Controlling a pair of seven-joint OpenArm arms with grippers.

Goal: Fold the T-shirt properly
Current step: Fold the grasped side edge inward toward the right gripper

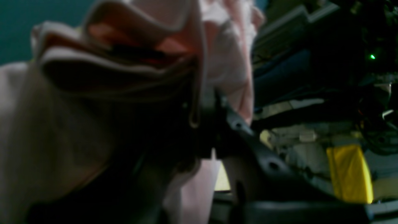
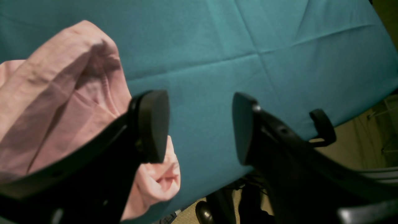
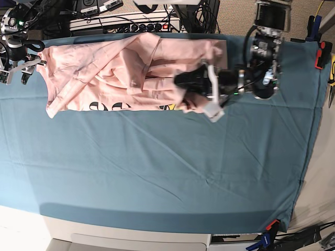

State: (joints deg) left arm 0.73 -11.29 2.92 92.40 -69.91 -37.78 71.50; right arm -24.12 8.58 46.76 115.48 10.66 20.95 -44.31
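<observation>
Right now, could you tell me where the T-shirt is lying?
In the base view the T-shirt lies bunched along the cloth's far edge, left of centre, its right end in the left gripper.

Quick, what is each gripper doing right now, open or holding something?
Left gripper: closed on a bunch of the pink T-shirt.
Right gripper: open, holding nothing, beside the T-shirt's edge.

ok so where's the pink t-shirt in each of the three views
Left wrist: the T-shirt fills the left and centre, bunched right against the camera, blurred.
Right wrist: it lies at the left edge, partly behind one black finger of the open right hand.
Base: it sprawls along the far edge, upper left to centre.
Shared landmark: the teal table cloth, also seen at and.
</observation>
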